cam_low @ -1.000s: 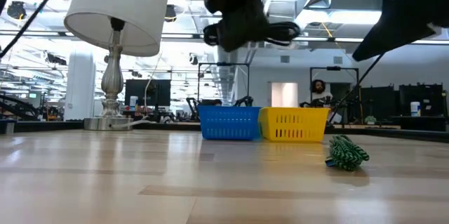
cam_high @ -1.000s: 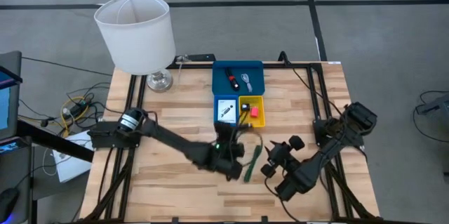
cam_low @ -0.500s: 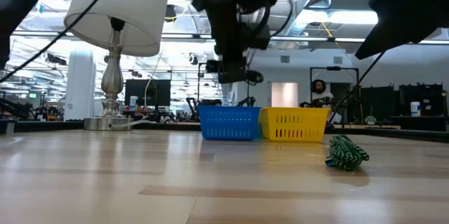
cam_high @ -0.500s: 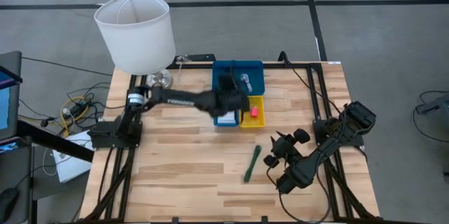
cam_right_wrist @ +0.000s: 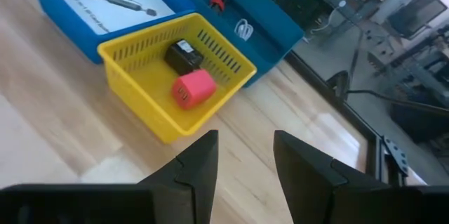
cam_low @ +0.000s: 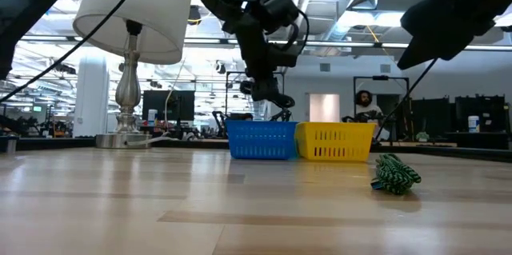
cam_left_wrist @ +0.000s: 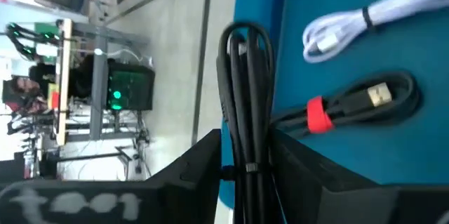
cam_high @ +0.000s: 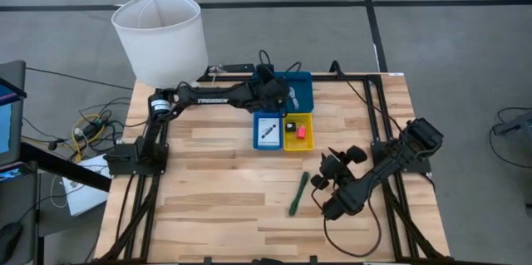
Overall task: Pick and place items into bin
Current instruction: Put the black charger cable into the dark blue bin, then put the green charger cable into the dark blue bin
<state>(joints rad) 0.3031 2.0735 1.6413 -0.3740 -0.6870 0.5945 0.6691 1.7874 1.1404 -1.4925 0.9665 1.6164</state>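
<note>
My left gripper [cam_high: 270,92] hangs over the wide blue tray [cam_high: 302,92] at the table's far side, shut on a bundled black cable [cam_left_wrist: 245,97]. On the tray floor lie a white cable [cam_left_wrist: 344,27] and a black cable with a red tie [cam_left_wrist: 354,103]. The small blue tray [cam_high: 256,130] holds a white card [cam_right_wrist: 105,3]. The yellow tray [cam_right_wrist: 133,62] holds a red piece [cam_right_wrist: 193,87] and a black piece [cam_right_wrist: 184,55]. A green strip [cam_high: 298,194] lies flat on the table, left of my open right gripper [cam_high: 324,179]. My left gripper pinches the black cable bundle between its two fingers [cam_left_wrist: 200,164]. The bundle lies along the fingers, and its looped end [cam_left_wrist: 245,38] sticks out past the fingertips. It is lifted clear above the wide blue tray.
A lamp with a white shade [cam_high: 158,36] stands at the table's far left, close to my left arm. Bare wood lies near and left of the green strip. In the low view a person [cam_low: 364,103] stands in the room beyond the table.
My left gripper has travelled from beside the green strip toward the table's far edge, passing over the small blue tray to the wide blue tray, carrying the black cable bundle lifted. My right gripper has shifted slightly toward the table's far edge. The green strip has stayed put.
</note>
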